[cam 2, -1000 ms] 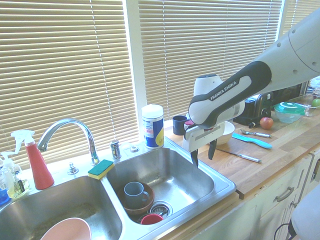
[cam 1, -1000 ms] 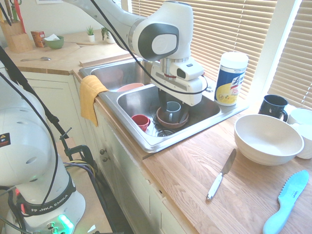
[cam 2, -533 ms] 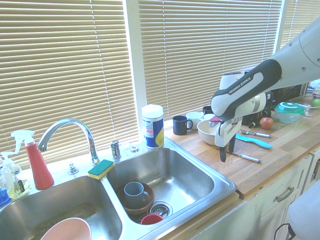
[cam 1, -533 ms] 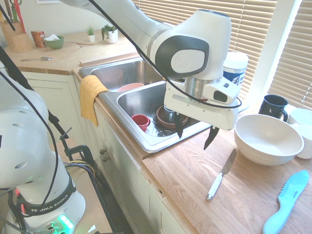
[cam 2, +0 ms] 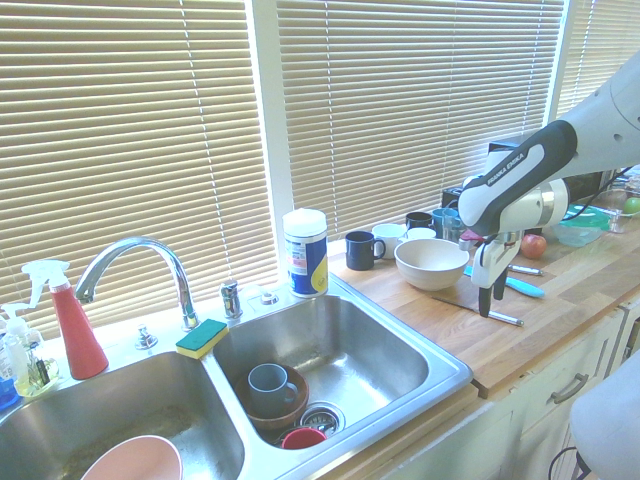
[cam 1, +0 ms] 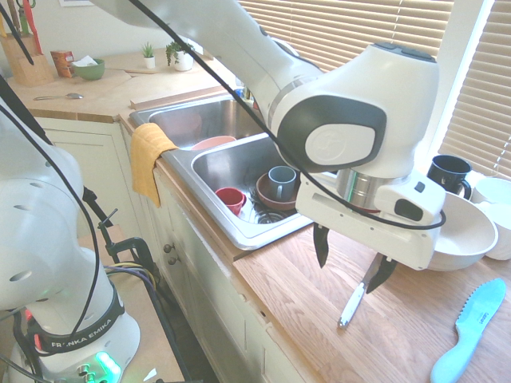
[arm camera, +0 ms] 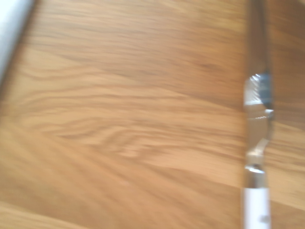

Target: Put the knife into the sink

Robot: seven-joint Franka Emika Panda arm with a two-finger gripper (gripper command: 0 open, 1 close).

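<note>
Two spread fingers on our gripper (cam 1: 349,262) hang above the knife (cam 1: 354,301), which lies flat on the wooden counter (cam 1: 303,303) beside the sink (cam 1: 231,163); we should centre over its white handle and lower squarely.

White arm reaching across, end effector (cam 1: 350,258) pointing down, jaws open

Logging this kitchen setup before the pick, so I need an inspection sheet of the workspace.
Surface: wooden countertop, knife lying flat on it.
Job's things: knife on counter, not gripped; sink holds a mug, bowls and a red cup.
Clutter: light-blue plastic knife, white bowl, wipes canister, sponge.
Grippers: gripper open, pointing down above the knife.
Cables: black cable along the arm.
Surroundings: closed blinds, faucet.
</note>
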